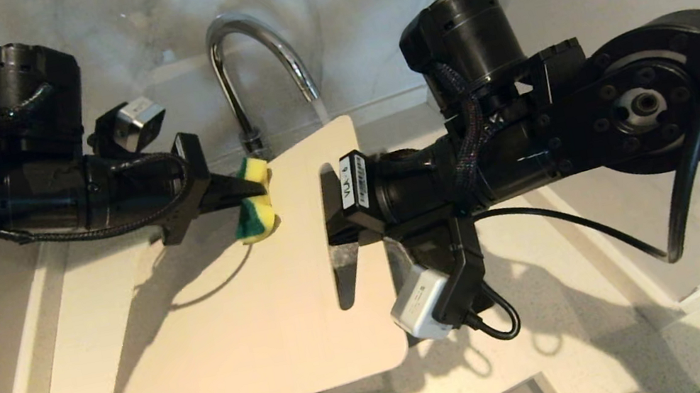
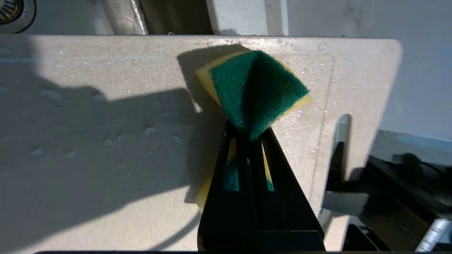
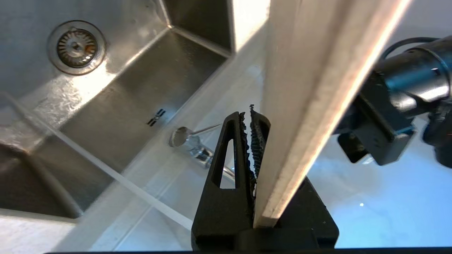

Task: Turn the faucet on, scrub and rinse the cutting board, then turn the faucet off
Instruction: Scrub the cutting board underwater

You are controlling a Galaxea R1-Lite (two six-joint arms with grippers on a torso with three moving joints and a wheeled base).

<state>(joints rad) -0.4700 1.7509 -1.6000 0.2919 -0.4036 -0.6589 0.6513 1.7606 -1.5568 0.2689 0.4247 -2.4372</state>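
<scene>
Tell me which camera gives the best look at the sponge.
The left wrist view: the sponge fills the middle, folded green side out and pinched in the left gripper's jaws against the cutting board. The head view shows it small and side-on. The right wrist view does not show it.
</scene>
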